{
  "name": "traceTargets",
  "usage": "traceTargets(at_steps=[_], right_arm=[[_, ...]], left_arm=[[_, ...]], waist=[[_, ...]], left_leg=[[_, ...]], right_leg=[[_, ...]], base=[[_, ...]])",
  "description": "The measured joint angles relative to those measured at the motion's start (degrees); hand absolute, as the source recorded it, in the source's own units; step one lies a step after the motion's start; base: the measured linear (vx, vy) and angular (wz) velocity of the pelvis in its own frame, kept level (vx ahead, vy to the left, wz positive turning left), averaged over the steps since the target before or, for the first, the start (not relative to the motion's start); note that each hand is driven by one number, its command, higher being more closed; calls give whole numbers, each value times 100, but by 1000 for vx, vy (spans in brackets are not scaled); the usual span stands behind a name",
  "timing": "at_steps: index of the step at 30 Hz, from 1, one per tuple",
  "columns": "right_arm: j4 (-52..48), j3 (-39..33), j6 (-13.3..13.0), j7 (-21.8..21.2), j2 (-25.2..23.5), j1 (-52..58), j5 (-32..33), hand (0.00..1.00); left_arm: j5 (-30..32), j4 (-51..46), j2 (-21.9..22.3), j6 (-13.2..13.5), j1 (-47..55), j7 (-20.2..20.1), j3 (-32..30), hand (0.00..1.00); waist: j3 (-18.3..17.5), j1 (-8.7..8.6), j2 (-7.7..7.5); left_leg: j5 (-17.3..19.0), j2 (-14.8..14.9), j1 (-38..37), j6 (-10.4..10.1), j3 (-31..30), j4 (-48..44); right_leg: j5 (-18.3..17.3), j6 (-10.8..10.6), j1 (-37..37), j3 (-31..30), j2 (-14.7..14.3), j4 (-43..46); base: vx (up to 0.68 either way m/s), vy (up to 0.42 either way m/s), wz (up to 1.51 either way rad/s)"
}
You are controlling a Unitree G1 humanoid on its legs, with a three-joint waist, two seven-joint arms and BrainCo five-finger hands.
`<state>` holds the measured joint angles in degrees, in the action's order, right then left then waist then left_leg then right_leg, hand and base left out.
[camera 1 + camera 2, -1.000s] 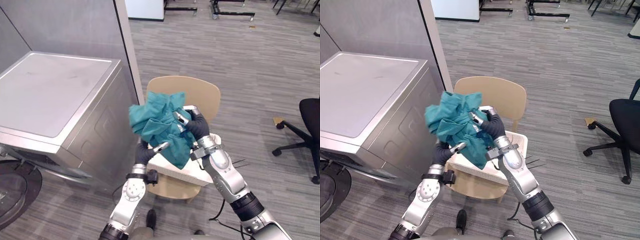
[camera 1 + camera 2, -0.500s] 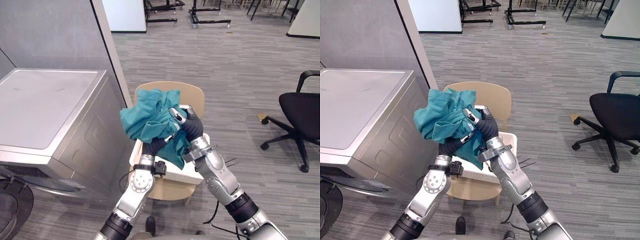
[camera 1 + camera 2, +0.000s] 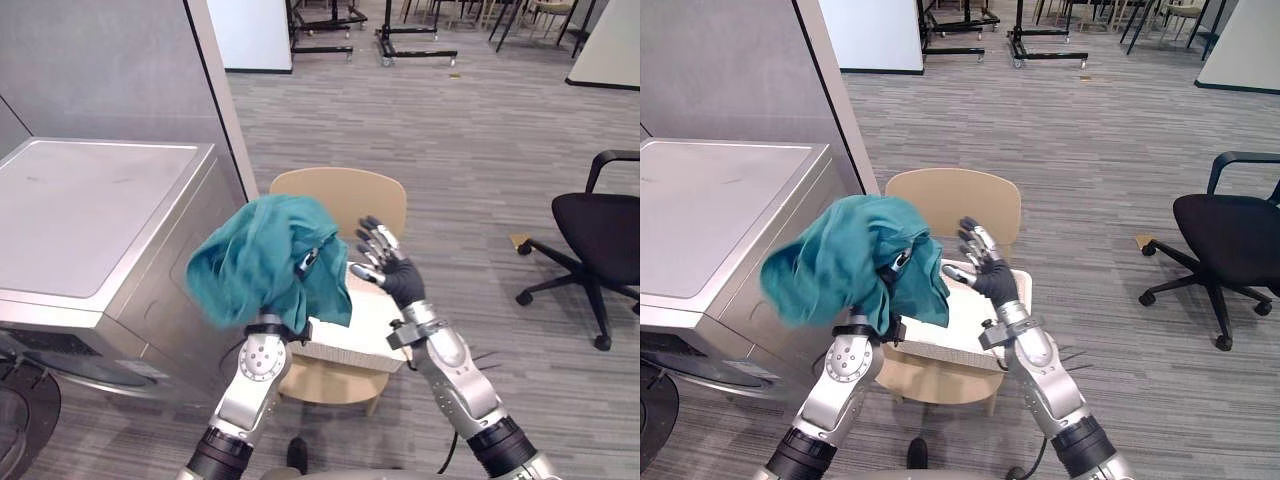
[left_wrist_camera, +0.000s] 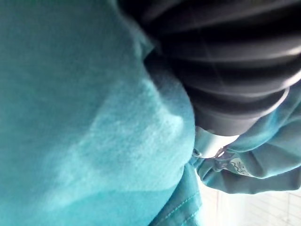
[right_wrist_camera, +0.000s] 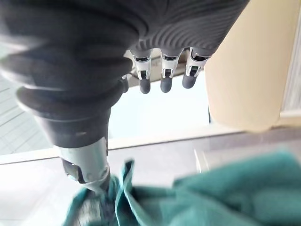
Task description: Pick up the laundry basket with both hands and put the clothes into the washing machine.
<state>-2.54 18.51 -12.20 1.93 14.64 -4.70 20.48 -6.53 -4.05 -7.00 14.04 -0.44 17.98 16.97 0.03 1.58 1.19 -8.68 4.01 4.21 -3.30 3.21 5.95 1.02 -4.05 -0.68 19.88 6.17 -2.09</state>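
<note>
A teal cloth [image 3: 262,262] hangs bunched over my raised left hand [image 3: 305,262], whose fingers curl into it; up close the cloth [image 4: 70,117] wraps the hand's dark cover [image 4: 235,61]. It hangs between the washing machine [image 3: 100,210] and a white laundry basket [image 3: 360,335] that sits on a tan wooden chair [image 3: 340,195]. Beside the cloth and apart from it, my right hand [image 3: 385,268] is open above the basket with spread fingers [image 5: 162,70]. The right wrist view has the cloth [image 5: 225,188] below those straight fingers.
The grey washing machine stands at the left against a grey partition [image 3: 120,60], with its dark round door [image 3: 18,405] low at the left. A black office chair [image 3: 600,220] stands at the right. Metal racks [image 3: 400,40] line the far floor.
My right hand has let go of the cloth and opened. My left hand has closed on the cloth and carried it up and left, towards the machine. The camera has shifted.
</note>
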Motion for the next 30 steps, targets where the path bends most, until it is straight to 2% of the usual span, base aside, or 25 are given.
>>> traceTargets(at_steps=[4,8,11,15,21,24,30], right_arm=[[-1,-815,-36,317,42,618,-611,0],[105,-1347,-53,448,-92,1140,-789,0],[721,-1816,-59,568,-287,1427,-946,0],[2291,-2378,-28,711,-459,1522,-961,0],[4109,-2593,46,789,-638,1518,-882,0],[4956,-2590,196,790,-786,1524,-926,0],[5177,-2534,370,792,-870,1511,-1002,0]], left_arm=[[2,-4,5,19,441,1,-309,100],[23,-95,6,29,717,-2,-431,100],[52,-113,64,37,1022,-38,-494,100],[32,-101,120,42,1431,-129,-609,100],[-254,380,111,61,1610,-407,-661,100],[-300,927,117,48,1812,-570,-672,100],[-299,1163,114,-2,2080,-680,-919,100]], waist=[[-5,-70,0],[-5,-80,0],[-6,-83,0],[-14,-81,-6],[-13,-73,-7],[33,-80,-59],[87,-70,-111]], left_leg=[[3,2,1,-1,5,0],[8,3,5,-3,6,0],[15,2,13,-11,4,0],[62,11,56,-43,-28,-1],[61,1,50,-41,-73,-1],[60,-11,-32,-39,-119,-1],[110,-28,-32,-1,-157,0]], right_leg=[[-5,6,4,-7,-2,-10],[-7,5,7,-9,-3,-17],[-11,2,11,-5,-3,-20],[-10,-10,6,19,-11,-23],[-10,-17,-22,55,-10,-39],[-64,-83,-115,110,-6,-57],[-112,-90,-155,197,8,-35]], base=[[0,0,0],[0,0,0],[0,0,0],[0,0,2],[0,0,3],[-7,-5,7],[-9,-5,9]])
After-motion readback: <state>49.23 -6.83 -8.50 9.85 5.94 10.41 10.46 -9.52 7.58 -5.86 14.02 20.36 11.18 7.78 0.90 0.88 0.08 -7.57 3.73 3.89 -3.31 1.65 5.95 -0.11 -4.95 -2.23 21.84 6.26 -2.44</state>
